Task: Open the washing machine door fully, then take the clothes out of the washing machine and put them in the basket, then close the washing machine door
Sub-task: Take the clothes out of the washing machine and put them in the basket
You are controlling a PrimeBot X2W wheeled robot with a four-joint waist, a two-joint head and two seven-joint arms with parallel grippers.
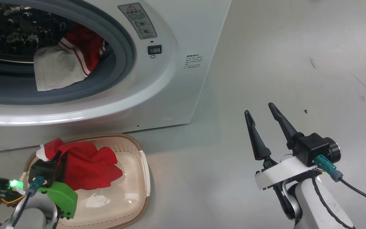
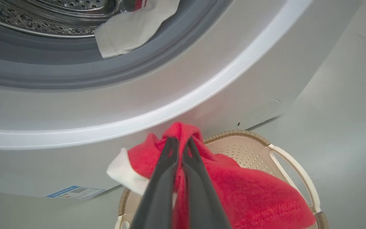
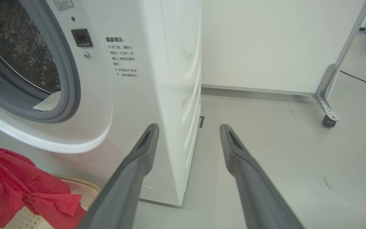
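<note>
The basket [image 1: 146,178] sits before the washing machine [image 1: 176,79].

Two garments [image 1: 87,168] [image 1: 59,68], one basket [image 1: 146,178], one washer [image 1: 176,89]

The right end effector [image 1: 260,109] has two long, dark, tapering fingers [image 1: 255,136] on a black block [image 1: 310,144] and white bracket [image 1: 281,173], plus a teal plug [image 1: 324,163] with a black cable [image 1: 357,190]. The left end effector [image 2: 181,141] shows a green cover [image 1: 60,197], glowing green light [image 1: 15,183] and yellow-red wires [image 1: 13,199].

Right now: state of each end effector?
Left end effector: closed on the red garment, over the basket.
Right end effector: open, holding nothing.
</note>
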